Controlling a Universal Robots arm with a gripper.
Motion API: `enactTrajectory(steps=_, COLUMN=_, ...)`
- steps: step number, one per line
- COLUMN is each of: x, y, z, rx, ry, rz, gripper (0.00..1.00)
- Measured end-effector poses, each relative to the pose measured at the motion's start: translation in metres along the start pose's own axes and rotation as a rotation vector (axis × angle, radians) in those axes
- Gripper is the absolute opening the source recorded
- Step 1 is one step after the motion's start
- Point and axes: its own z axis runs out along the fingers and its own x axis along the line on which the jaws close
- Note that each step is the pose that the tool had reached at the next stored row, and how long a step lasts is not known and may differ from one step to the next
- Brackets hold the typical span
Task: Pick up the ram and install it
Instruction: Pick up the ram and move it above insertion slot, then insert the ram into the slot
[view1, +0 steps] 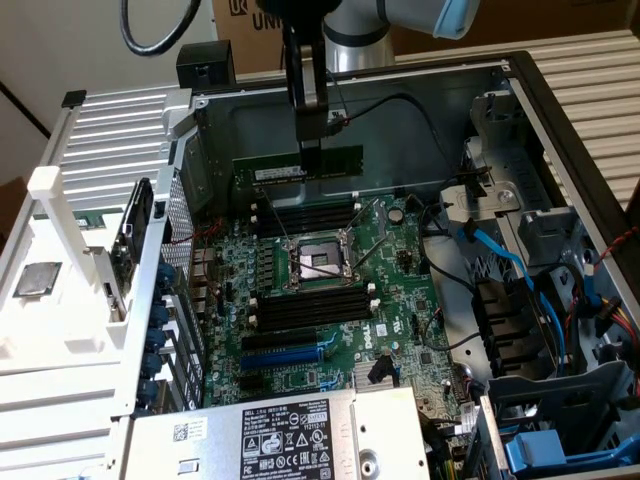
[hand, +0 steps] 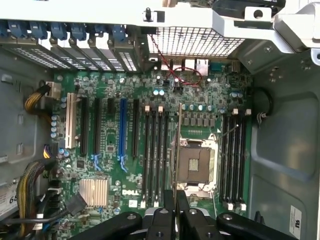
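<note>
Exterior view: ram (view1: 275, 166) is held aloft, pinched near mid-length by the gripper (view1: 312, 152).
Its long axis is aligned parallel with the black memory slots (view1: 305, 217), directly above them.

Matt grey sheet-metal computer case (view1: 260, 120). Inside, a glossy green circuit board (view1: 330, 300) carries black plastic memory slots (view1: 305, 308), a blue plastic expansion slot (view1: 285, 355) and a ribbed bare-metal heatsink (hand: 93, 192). Matt black claw (view1: 313, 150). Dark green ram (view1: 340, 163) with a pale paper label.
</note>
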Motion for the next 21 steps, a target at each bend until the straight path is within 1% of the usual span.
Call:
enactTrajectory(steps=6, x=0.007, y=0.0001, z=0.0109, rx=0.0005, ry=0.0001, rz=0.000, gripper=0.13)
enactTrajectory(steps=12, x=0.008, y=-0.0001, z=0.0209, rx=0.0005, ry=0.0001, rz=0.001, gripper=0.13)
enactTrajectory(steps=21, x=0.008, y=-0.0001, z=0.0212, rx=0.0005, ry=0.0001, rz=0.001, gripper=0.13)
